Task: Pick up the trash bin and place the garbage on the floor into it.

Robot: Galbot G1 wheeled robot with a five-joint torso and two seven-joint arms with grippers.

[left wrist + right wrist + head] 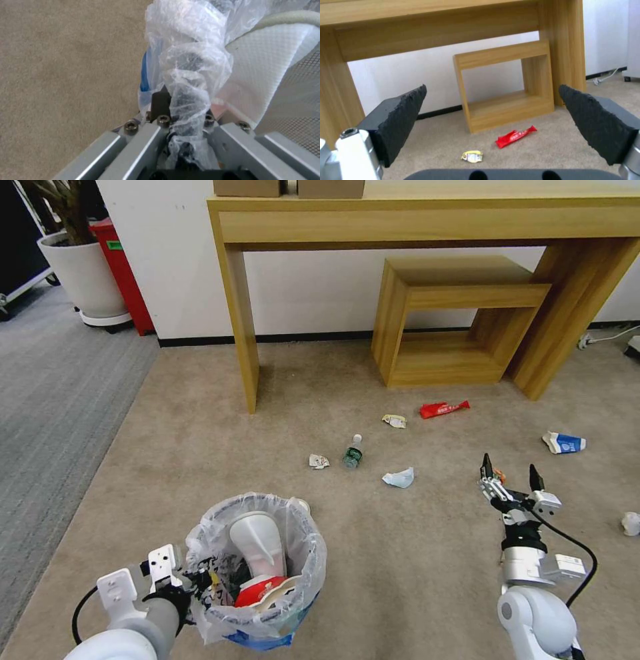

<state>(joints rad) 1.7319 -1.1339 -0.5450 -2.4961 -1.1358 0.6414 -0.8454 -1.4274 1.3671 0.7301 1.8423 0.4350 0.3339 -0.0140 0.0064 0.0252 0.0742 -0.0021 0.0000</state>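
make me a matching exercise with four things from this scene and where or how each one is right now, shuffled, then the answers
Things
1. trash bin
2. red wrapper
3. small bottle
4. right end effector

States
A. lying on the carpet near the low wooden shelf
B. open, empty, above the carpet
C. gripped at its bagged rim by the left end effector
D. lying on the carpet beside a crumpled white scrap

Pairs: 1-C, 2-A, 3-D, 4-B

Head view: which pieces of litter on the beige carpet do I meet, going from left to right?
Crumpled white paper → small clear bottle → small yellow-and-white wrapper and pale blue-white crumpled piece → red wrapper → blue-white carton → white lump at the right edge.
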